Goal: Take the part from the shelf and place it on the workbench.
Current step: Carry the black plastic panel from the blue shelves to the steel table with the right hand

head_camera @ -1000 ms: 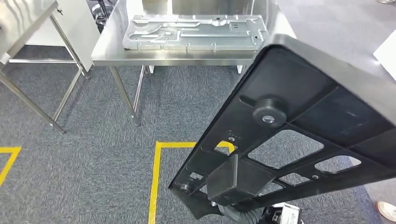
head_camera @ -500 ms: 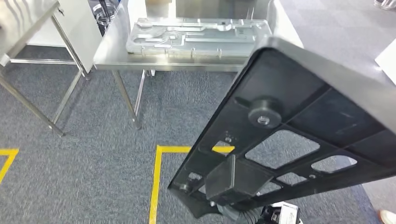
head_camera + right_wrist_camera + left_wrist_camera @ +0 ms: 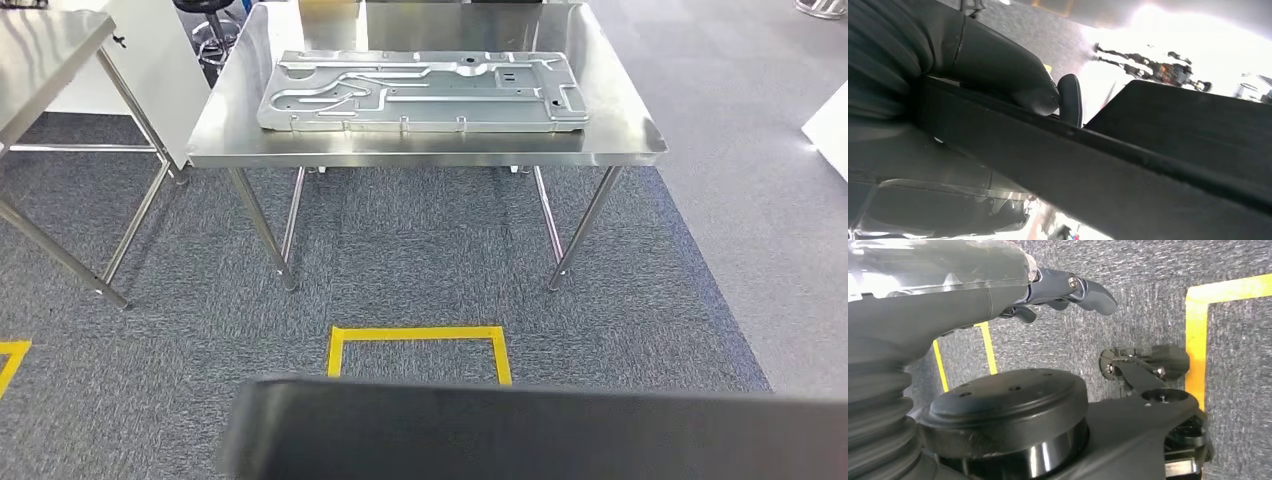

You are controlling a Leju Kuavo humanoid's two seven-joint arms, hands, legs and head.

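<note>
Lowered from its steep tilt across the right of the head view, the black part point(image 3: 540, 430) lay as a flat dark band along the bottom edge, and the whole scene had shifted so the workbench point(image 3: 230, 135) stood fully in sight ahead. At far left, a second steel table point(image 3: 45, 50) stood beside a white cabinet point(image 3: 150, 60), on grey carpet point(image 3: 420, 260). The left hand point(image 3: 1063, 290) hung over the carpet, its thumb and fingers spread with nothing between them. Straight ahead on the floor, a yellow tape outline point(image 3: 418, 338) marked a box just beyond the part's far edge, with another tape corner point(image 3: 12, 355) at the left edge. On the workbench, a stamped metal panel point(image 3: 420, 90) lay flat, covering part of the top, its long side parallel to the near edge. The part was well short of the workbench, held low and close to the robot's body. In the right wrist view, the right hand point(image 3: 993, 65) clamped the part's point(image 3: 1128, 175) edge, its thick thumb pressed down on the upper face by a small raised knob point(image 3: 1071, 99). At far right, paler grey flooring point(image 3: 760, 150) bordered the carpet.
</note>
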